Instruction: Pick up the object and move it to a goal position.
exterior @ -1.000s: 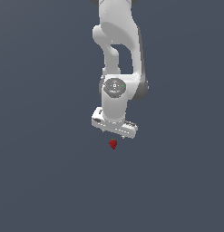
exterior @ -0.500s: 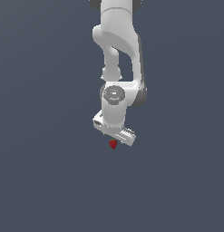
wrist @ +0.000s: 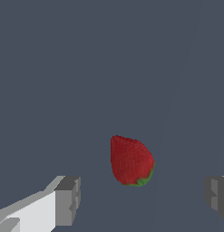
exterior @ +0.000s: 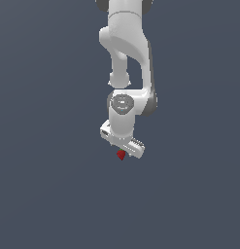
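A white arm descends from the top centre of the exterior view, and its pincer sits just below the middle of that frame, over a plain dark grey desk. The strawberry, a tiny red thing, shows right at the lower edge of the pincer, slightly toward the exterior view's left of the pincer's middle. From this view it appears to touch or be partly covered by the pincer body, and I cannot tell whether there is a gap between them.

The wrist view is clearer on the relation. The strawberry lies on the desk with a sliver of green at its end nearest the camera and its red tip pointing away. Two fingertips show, one grey pad at each lower corner of the picture, and the pincer is spread wide. The strawberry sits in the space between them, nearer the middle than either side, and slightly beyond the line joining the tips. Neither pad touches it; bare desk shows on both sides of the fruit.
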Robot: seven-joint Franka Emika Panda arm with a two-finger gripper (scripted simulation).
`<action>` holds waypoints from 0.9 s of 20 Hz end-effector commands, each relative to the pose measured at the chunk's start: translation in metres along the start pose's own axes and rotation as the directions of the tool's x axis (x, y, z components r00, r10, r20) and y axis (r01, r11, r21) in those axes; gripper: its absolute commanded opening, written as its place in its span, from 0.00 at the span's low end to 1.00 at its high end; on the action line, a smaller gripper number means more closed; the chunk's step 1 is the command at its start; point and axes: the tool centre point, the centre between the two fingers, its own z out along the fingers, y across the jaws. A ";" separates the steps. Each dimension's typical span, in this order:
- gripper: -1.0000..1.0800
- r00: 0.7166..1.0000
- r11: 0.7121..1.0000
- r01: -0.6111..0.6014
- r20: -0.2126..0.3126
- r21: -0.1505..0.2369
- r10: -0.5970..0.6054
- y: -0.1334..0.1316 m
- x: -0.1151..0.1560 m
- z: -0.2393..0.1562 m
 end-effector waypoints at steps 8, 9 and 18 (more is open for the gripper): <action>0.96 1.000 1.000 -0.004 0.000 0.000 0.004 0.001 -0.001 0.039; 0.96 1.000 1.000 -0.005 0.000 0.000 0.005 0.001 -0.001 0.043; 0.00 1.000 1.000 -0.005 0.000 0.000 0.005 0.000 0.000 0.049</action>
